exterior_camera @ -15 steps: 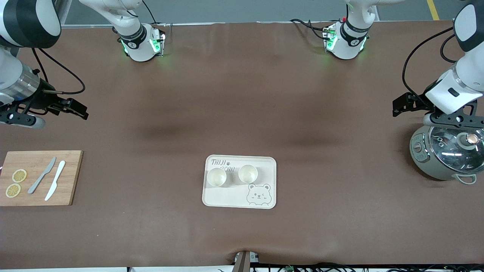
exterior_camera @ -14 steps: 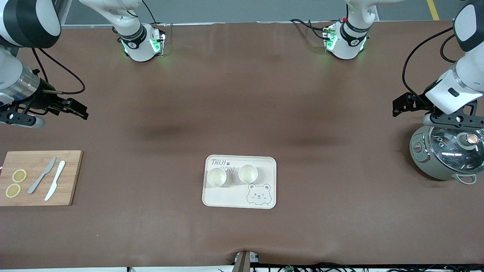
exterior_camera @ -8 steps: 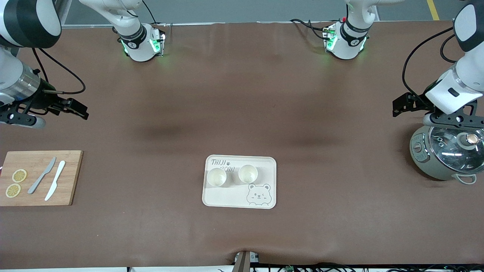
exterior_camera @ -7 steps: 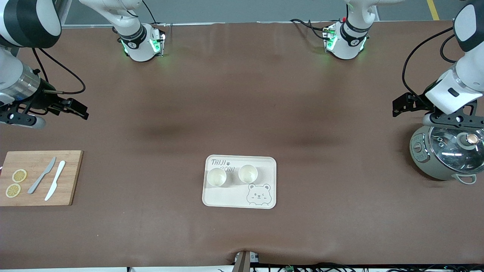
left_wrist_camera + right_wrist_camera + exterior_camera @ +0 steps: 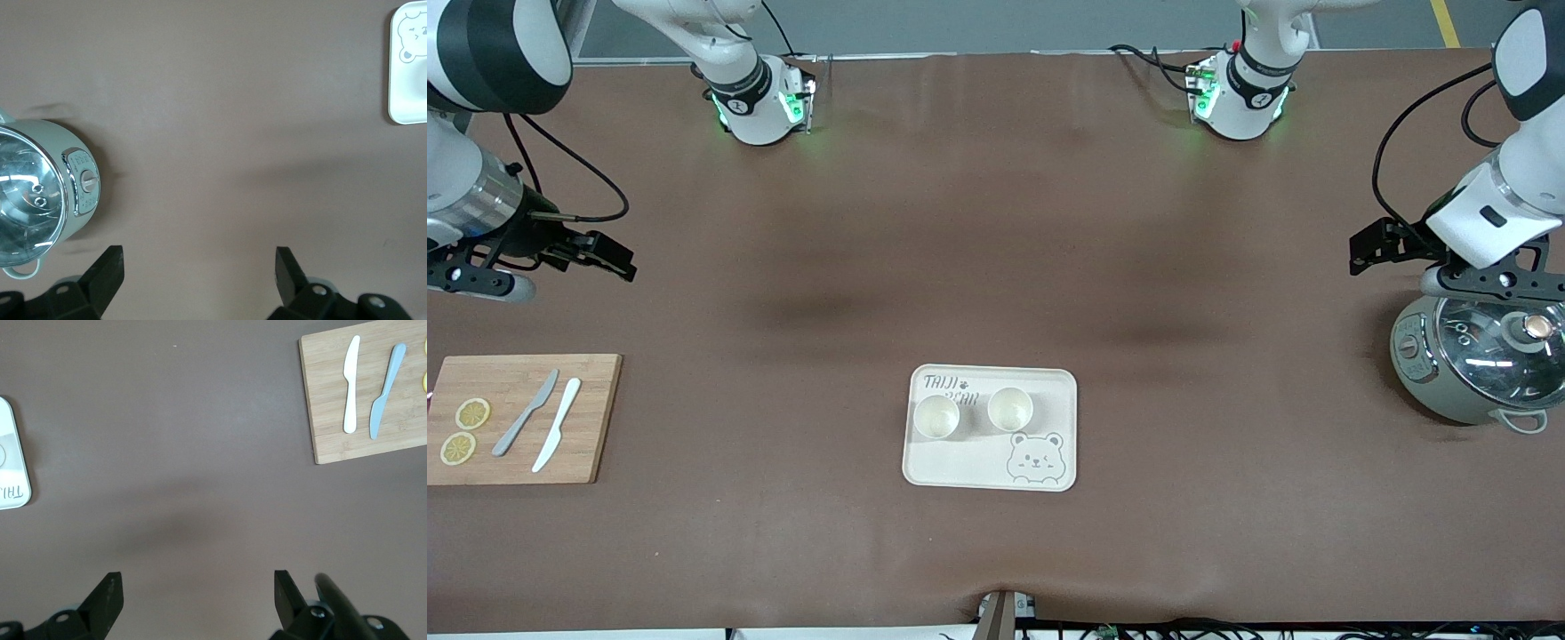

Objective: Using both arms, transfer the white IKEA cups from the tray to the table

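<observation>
Cups (image 5: 936,416) (image 5: 1010,409) are sitting side by side on the tray (image 5: 960,467), midway between my spread, empty right gripper (image 5: 193,597) and left gripper (image 5: 199,277), probably one apiece.

Two white jointed arms with glossy shells are shown. Each round base, the left arm's (image 5: 1238,93) and the right arm's (image 5: 754,100), is ringed by a black band bearing a small white mark and lit by green lamps. Black bands are seen at the upper joints, and a silver metal collar at the right wrist. Black cables are looped along both forearms. The left tool (image 5: 199,268) and right tool (image 5: 198,591) are black, with wedge-shaped fingers and pale screw heads.
</observation>
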{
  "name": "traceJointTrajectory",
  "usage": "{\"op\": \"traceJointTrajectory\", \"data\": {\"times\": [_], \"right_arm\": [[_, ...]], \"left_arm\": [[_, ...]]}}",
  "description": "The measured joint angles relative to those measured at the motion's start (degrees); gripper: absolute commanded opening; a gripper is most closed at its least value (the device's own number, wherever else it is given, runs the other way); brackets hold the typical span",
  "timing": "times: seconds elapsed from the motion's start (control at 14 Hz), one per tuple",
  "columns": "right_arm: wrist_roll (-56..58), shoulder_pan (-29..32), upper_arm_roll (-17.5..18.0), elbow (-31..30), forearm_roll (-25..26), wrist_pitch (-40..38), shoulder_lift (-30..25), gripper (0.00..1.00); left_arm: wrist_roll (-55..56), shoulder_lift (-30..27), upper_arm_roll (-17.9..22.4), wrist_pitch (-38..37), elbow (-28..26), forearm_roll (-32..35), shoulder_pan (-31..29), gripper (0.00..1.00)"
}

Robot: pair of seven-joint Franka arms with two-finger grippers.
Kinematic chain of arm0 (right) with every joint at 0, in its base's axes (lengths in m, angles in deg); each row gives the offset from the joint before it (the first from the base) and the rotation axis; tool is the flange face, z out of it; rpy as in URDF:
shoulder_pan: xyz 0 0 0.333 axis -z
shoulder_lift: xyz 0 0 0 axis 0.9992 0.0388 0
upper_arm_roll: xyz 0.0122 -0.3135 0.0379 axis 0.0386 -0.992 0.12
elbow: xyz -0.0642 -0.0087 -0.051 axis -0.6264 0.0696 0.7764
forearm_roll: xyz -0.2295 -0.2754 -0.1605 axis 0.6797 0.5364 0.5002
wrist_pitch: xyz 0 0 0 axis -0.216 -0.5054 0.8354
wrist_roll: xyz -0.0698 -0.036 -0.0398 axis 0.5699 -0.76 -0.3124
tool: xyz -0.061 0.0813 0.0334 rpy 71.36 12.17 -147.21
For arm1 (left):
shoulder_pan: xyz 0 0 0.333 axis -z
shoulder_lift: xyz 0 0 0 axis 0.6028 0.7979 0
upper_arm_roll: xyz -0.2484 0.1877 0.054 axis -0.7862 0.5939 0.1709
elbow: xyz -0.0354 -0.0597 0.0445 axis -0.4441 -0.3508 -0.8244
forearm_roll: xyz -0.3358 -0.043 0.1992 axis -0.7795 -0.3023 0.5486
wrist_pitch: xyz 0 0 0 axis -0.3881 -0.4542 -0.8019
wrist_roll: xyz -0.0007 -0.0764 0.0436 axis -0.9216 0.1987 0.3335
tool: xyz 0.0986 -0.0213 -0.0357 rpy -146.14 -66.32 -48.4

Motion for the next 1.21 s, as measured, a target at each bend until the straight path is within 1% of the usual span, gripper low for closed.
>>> {"op": "traceJointTrajectory", "data": {"times": [0.21,0.5,0.86,1.0,1.21], "right_arm": [[0.0,0.0,0.0,-0.2,0.0,0.0,0.0,1.0],[0.0,0.0,0.0,-0.2,0.0,0.0,0.0,1.0],[0.0,0.0,0.0,-0.3,0.0,0.0,0.0,1.0],[0.0,0.0,0.0,-0.3,0.0,0.0,0.0,1.0],[0.0,0.0,0.0,-0.3,0.0,0.0,0.0,1.0]], "left_arm": [[1.3,0.3,-0.1,0.0,0.2,0.0,0.5,1.0],[6.6,2.9,-0.6,0.3,1.9,0.0,3.0,1.0],[16.7,7.8,-0.9,2.0,4.1,0.0,10.4,1.0],[21.7,10.8,-1.0,2.8,6.4,0.0,14.1,1.0],[27.5,16.5,-1.1,2.9,11.9,0.0,18.6,1.0]]}}
